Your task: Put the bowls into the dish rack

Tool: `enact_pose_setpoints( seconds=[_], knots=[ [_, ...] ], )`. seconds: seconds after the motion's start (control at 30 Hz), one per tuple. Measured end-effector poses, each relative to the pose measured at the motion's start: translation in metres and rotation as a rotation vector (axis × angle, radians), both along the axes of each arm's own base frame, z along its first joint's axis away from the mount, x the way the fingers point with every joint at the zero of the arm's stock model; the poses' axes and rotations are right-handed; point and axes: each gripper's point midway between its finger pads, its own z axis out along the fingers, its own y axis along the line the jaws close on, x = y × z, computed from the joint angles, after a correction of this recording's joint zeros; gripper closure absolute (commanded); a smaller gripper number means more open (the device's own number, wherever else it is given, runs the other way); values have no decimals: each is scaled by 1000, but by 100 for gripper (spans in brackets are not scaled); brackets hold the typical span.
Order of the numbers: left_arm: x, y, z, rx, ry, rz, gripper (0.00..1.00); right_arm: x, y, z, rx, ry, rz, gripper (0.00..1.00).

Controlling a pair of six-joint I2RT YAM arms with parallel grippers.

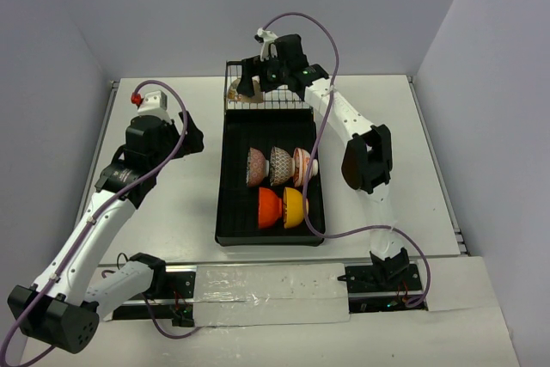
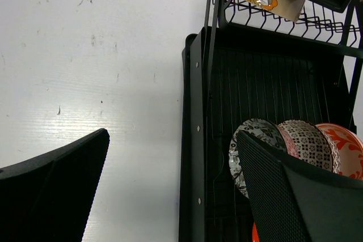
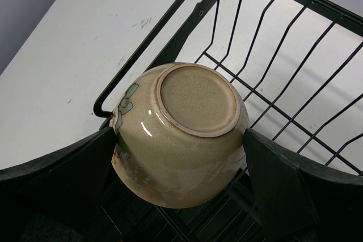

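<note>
Right gripper [image 1: 258, 76] was reaching over the far end of the dish rack [image 1: 222, 212], its two fingers open wide on opposite sides of the beige bowl [image 3: 181, 140]. The bowl sat loose between them with its foot ring turned up toward the wrist camera and its rim tilted downward. Directly beneath the fingers lay the wire basket [image 3: 272, 100], and the bowl was at the basket's corner, inside its top rail. Whether the bowl touched the wires could not be told.

Back toward the arm's base from that gripper, five bowls stood on edge in the ribbed tray. The nearer row held the grey speckled bowl [image 1: 256, 167], the pinkish bowl [image 1: 280, 165] and the red-on-white bowl [image 1: 301, 167], touching side by side. Further back stood the red-orange bowl [image 1: 269, 208] and the yellow-orange bowl [image 1: 295, 206], also touching.

The left gripper [image 1: 191, 137] hung above the white table [image 1: 172, 204] with its fingers spread wide and nothing between them. The rack's long rim lay just to its right, and the grey speckled bowl showed right beside its right finger [image 2: 300, 196].
</note>
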Motion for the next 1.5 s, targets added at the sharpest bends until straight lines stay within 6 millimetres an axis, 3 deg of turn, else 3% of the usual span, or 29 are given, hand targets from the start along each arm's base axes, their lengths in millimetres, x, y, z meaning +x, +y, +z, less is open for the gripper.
enact_pose_setpoints(
  seconds=[1.5],
  knots=[
    [1,1,0,-43,11,-8,1,4,1,-7,-24,-125,102,0]
  ],
)
